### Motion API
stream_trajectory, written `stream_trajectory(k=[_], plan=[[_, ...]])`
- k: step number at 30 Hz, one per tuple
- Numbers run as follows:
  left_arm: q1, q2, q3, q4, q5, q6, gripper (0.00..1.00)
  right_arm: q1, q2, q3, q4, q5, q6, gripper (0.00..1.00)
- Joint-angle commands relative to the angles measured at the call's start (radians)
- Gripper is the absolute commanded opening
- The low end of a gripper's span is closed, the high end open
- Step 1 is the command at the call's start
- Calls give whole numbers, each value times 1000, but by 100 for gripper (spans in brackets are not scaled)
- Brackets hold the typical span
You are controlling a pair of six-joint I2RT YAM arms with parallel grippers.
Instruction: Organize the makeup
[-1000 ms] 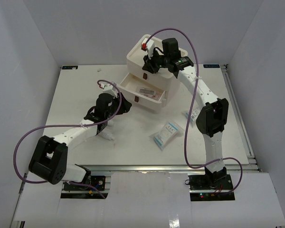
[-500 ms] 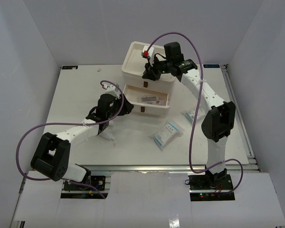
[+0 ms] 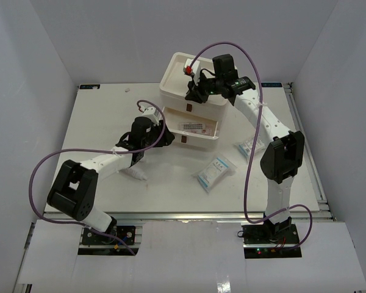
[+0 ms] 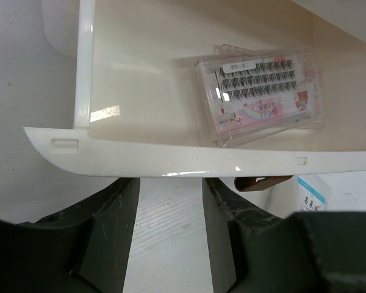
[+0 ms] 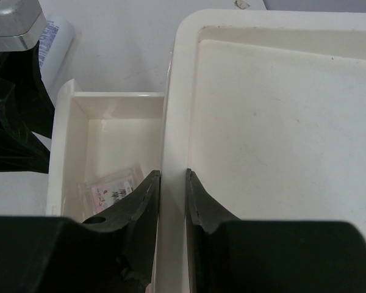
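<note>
The cream box [image 3: 180, 73] stands at the back with one drawer [image 3: 202, 141] pulled out. A clear packet of pink-and-white makeup [image 4: 262, 97] lies inside that drawer [image 4: 140, 79]. My left gripper [image 4: 171, 201] is open just in front of the drawer's front wall, its fingers [image 4: 110, 232] holding nothing. In the top view the left gripper [image 3: 166, 137] sits at the drawer's left front corner. My right gripper [image 5: 174, 183] is shut on the box's top rim [image 5: 174, 110]; from above, the right gripper [image 3: 191, 93] is at the box's front edge.
Two blue-and-white packets [image 3: 215, 173] [image 3: 250, 146] lie on the table right of the drawer. A white tube [image 3: 136, 173] lies under my left arm. The drawer's brown handle [image 4: 265, 183] sticks out beside my left fingers. Grey walls enclose the table.
The box and its drawer have shifted and turned to sit squarer. My left gripper has moved slightly down and right to the drawer's front. The right gripper stays clamped on the rim.
</note>
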Motion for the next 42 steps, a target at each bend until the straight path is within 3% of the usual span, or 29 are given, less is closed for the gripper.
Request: stream_trajectory(k=[1,16,26,35,42], plan=[[11,25,115,129,-74,47,55,32,-70,-21,-141,-126,9,11],[22,156,283,145,-45,53,55,31,-54,-9,-143,-87,2,12],[22,93,264,157,-46,27,57,26,-35,27,-126,-38,19,14],[22,-77,72,180,9,-59,55,14,-35,37,-113,-11,32,15],[20,-39,4,240,65,-143,50,13,-31,38,-111,-15,41,15]])
